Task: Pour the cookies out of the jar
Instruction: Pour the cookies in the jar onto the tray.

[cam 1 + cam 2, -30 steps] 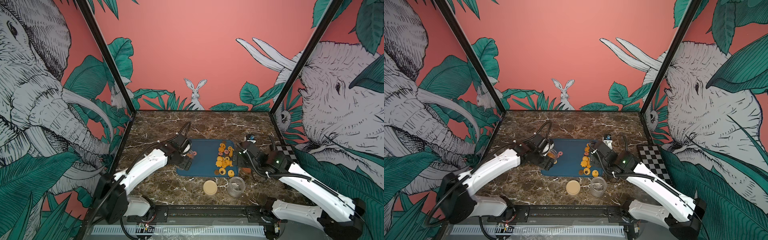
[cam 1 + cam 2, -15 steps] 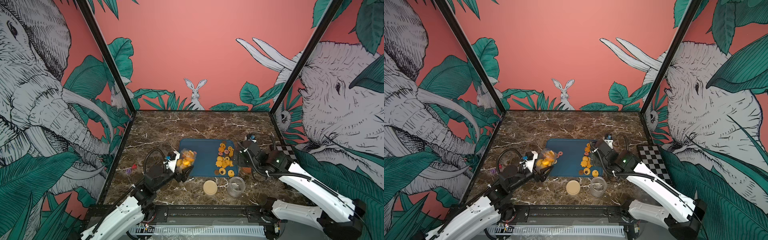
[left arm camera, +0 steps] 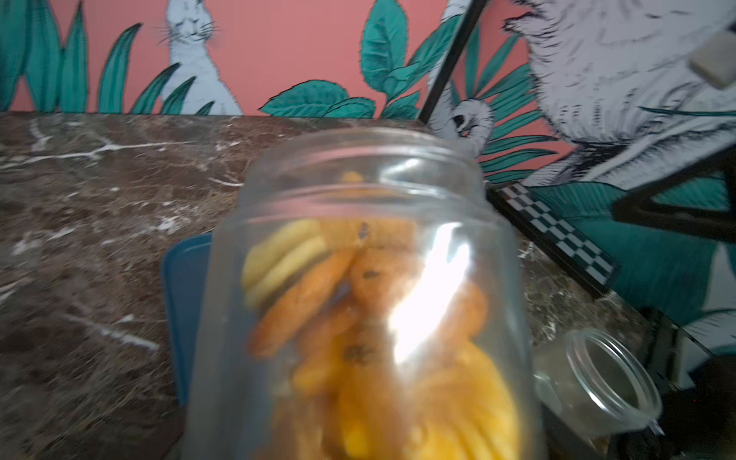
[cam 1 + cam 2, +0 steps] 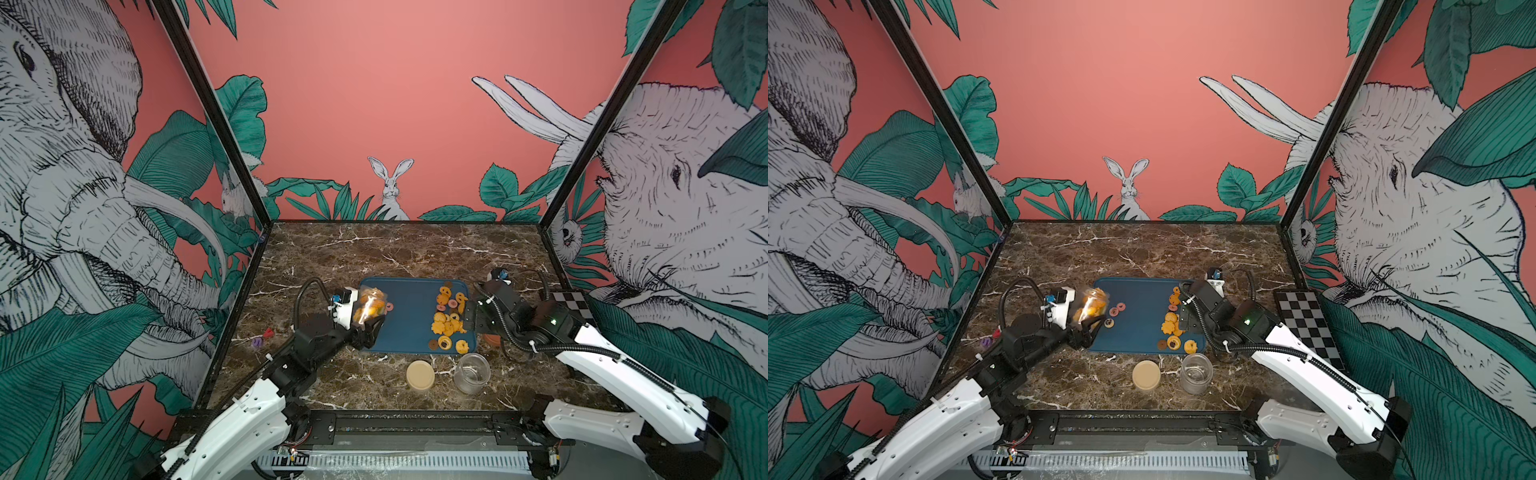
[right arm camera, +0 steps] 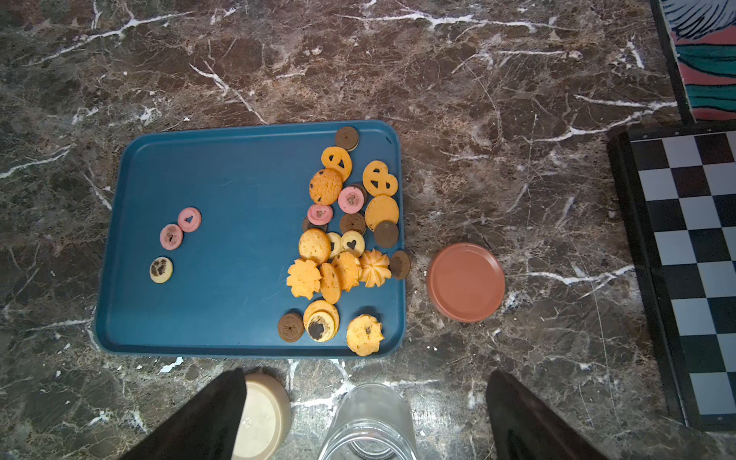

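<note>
A clear jar point(image 4: 370, 304) point(image 4: 1093, 305) point(image 3: 370, 302) holding orange-yellow cookies point(image 3: 358, 318) hangs tilted over the left edge of the blue tray point(image 4: 409, 328) point(image 5: 239, 318), its open mouth facing up. My left gripper point(image 4: 368, 319) is shut on the jar; its fingers are hidden in the left wrist view. Several cookies point(image 4: 449, 322) point(image 5: 342, 247) lie piled on the tray's right side, and three more cookies point(image 5: 175, 239) on its left. My right gripper point(image 4: 471, 318) point(image 5: 365, 374) hovers open above the tray's right edge, holding nothing.
An empty clear jar point(image 4: 471, 372) point(image 5: 370, 426) and a beige lid point(image 4: 420, 375) point(image 5: 263, 418) stand in front of the tray. A terracotta lid point(image 5: 465, 282) lies right of it. A checkerboard point(image 4: 569, 301) sits far right; small purple and red bits point(image 4: 262, 337) lie left.
The left arm has changed pose and now carries the cookie jar a little higher at the tray's left edge. The right arm has stayed almost in place, its jaws slightly narrower.
</note>
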Action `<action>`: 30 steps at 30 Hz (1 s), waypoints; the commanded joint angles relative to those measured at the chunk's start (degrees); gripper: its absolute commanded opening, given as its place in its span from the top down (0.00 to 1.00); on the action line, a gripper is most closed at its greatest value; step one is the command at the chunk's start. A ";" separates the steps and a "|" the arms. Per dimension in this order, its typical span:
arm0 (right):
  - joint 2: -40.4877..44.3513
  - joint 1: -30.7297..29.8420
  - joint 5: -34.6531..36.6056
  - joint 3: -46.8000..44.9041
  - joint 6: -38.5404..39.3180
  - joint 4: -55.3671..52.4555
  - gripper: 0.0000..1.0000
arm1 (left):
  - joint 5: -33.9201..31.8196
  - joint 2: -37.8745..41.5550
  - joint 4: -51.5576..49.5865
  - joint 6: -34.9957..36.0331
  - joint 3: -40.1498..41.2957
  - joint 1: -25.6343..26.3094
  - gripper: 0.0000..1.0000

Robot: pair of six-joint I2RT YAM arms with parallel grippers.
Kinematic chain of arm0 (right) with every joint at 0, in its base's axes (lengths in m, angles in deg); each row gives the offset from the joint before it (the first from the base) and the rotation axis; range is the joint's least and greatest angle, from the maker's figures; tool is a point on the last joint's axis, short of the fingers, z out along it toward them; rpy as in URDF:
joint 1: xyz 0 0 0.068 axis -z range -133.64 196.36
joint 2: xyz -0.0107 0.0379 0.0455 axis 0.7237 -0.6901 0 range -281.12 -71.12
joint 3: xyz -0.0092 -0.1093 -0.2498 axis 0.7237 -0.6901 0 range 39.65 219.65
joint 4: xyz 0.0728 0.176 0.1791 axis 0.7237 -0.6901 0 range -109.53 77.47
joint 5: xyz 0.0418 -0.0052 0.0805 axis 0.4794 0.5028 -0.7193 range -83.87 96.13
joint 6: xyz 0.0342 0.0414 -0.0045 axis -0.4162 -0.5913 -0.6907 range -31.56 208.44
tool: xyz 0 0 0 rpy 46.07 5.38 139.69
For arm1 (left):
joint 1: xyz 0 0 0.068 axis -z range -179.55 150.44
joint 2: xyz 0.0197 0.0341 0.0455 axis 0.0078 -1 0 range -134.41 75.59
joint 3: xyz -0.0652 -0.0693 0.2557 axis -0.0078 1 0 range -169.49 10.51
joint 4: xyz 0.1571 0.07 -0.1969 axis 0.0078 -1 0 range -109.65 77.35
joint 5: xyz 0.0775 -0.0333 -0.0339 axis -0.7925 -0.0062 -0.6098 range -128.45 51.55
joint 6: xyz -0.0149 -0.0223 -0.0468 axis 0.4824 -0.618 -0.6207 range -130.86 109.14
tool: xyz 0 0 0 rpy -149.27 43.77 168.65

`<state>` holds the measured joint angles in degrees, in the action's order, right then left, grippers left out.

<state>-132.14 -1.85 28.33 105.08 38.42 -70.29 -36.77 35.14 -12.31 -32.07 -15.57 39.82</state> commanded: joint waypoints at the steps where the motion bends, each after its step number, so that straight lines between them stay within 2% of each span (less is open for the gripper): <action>1: 0.88 0.33 -0.22 -0.69 -1.57 0.62 0.04 | -3.69 -7.34 -14.97 -3.82 -9.40 -0.34 1.00; 5: 0.81 0.31 -0.05 -0.17 -1.29 0.46 0.04 | 4.84 -21.83 -26.16 -6.35 -19.39 -0.44 1.00; 9: 1.08 0.31 0.09 -0.29 -1.31 0.15 0.04 | 11.57 -31.16 -28.15 -10.60 -25.30 -1.00 1.00; 12: 1.59 0.31 0.32 -0.52 -1.40 -0.23 0.04 | 20.36 -37.30 -30.90 -18.08 -29.42 -4.81 1.00; 14: 2.11 0.31 0.57 -0.71 -1.48 -0.60 0.04 | 28.30 -39.40 -29.04 -26.21 -29.44 -7.28 1.00; 16: 2.54 0.35 0.74 -0.90 -1.47 -0.78 0.04 | 30.75 -39.20 -28.81 -32.50 -29.40 -8.45 1.00; 18: 2.61 0.39 1.00 -1.04 -1.40 -1.01 0.04 | 32.33 -38.12 -26.73 -38.69 -28.40 -9.07 1.00; 19: 2.49 0.37 1.01 -0.92 -1.40 -0.95 0.04 | 36.04 -37.75 -25.76 -41.93 -27.92 -9.55 1.00; 21: 2.26 0.39 0.92 -0.79 -1.31 -0.89 0.04 | 38.65 -36.64 -23.28 -46.43 -27.18 -9.62 1.00; 24: 1.89 0.39 0.87 -0.83 -1.31 -0.46 0.04 | 41.14 -35.71 -15.55 -55.42 -21.99 -11.31 1.00; 25: 1.78 0.39 0.92 -0.79 -1.31 -0.30 0.04 | 43.22 -36.09 -11.44 -60.27 -18.88 -11.90 1.00; 26: 1.61 0.39 0.86 -0.63 -1.24 -0.26 0.04 | 44.12 -35.48 -1.17 -68.92 -13.98 -11.78 1.00; 27: 1.60 0.39 0.87 -0.56 -1.22 -0.33 0.04 | 42.89 -34.35 6.53 -74.28 -10.49 -11.62 1.00; 30: 2.23 0.39 1.09 -1.12 -1.57 -0.38 0.04 | 40.72 -31.80 12.69 -80.96 -6.11 -11.91 1.00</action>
<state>-130.43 -1.85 28.02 104.75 37.98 -70.35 1.48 0.26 -15.55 -96.79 -24.25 28.30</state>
